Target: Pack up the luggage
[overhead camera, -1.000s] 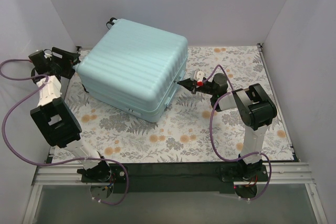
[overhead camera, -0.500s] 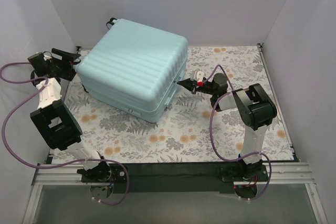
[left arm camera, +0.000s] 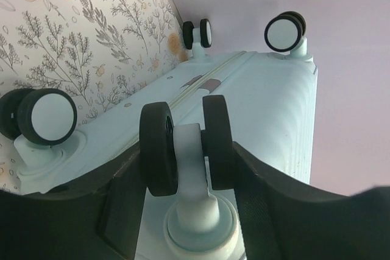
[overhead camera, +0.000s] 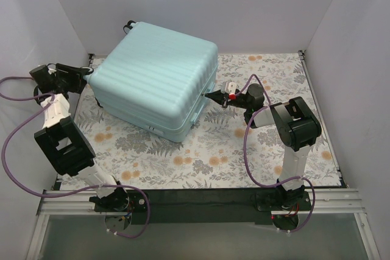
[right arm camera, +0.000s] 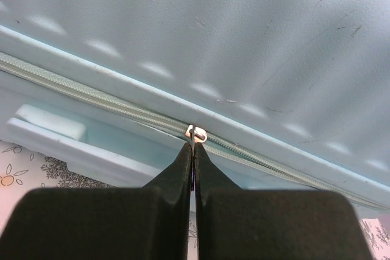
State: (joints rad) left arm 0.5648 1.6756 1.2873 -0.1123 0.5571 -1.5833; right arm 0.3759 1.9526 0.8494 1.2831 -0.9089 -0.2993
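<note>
The luggage [overhead camera: 155, 77], a big pale mint ribbed hard-shell suitcase, lies closed on the table at the back left. My left gripper [overhead camera: 85, 76] is at its left end. In the left wrist view the two fingers of my left gripper [left arm camera: 187, 150] press against both sides of a black twin wheel [left arm camera: 158, 147] on its mint stem. My right gripper [overhead camera: 207, 95] is at the suitcase's right side. In the right wrist view, my right gripper [right arm camera: 193, 145] is shut on the small metal zipper pull [right arm camera: 196, 133] on the zip line of the shell [right arm camera: 244, 41].
A floral cloth [overhead camera: 207, 150] covers the table. White walls stand close behind and to the left of the suitcase. Other wheels [left arm camera: 47, 115] [left arm camera: 198, 33] [left arm camera: 284, 31] stick out of the same end. A recessed handle [right arm camera: 52, 131] lies below the zip.
My left gripper has pulled slightly left and its jaws have narrowed onto the wheel. The right gripper and the suitcase have not visibly moved.
</note>
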